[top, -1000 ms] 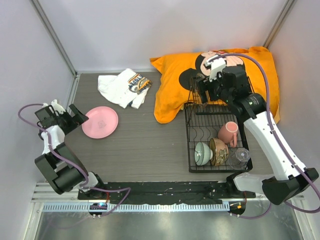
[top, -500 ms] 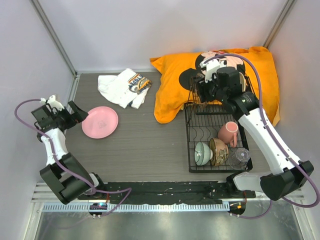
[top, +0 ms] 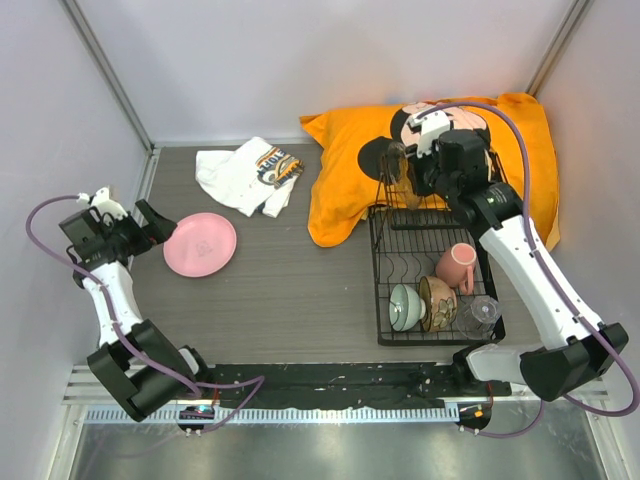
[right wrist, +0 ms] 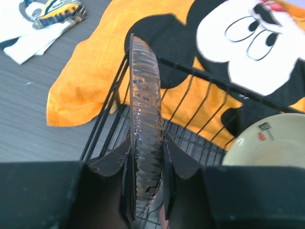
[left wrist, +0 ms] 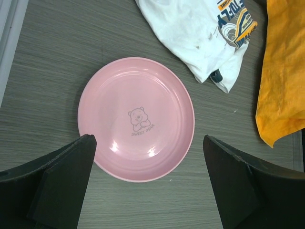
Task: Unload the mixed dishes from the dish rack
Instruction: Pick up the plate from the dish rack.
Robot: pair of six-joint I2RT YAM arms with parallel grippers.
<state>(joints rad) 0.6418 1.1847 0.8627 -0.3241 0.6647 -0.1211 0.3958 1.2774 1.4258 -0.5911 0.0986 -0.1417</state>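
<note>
Not far in tbh: only the pink plate [top: 200,245] is out, flat on the surface w/ the left gripper [left wrist: 147,143] spread wide above it. Mug [top: 457,266], green bowl [top: 405,306], brown bowl [top: 438,302] + glass [top: 480,313] sit in the dish rack [top: 400,240]. Right gripper [right wrist: 146,152] pinches a brown plate [right wrist: 143,95] standing on edge at the rack's far end. The right wrist cam shows that pinch, plus a pale plate [right wrist: 267,143] beside it.

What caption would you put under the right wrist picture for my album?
Right gripper pinches a brown plate standing on edge in the dish rack.
</note>
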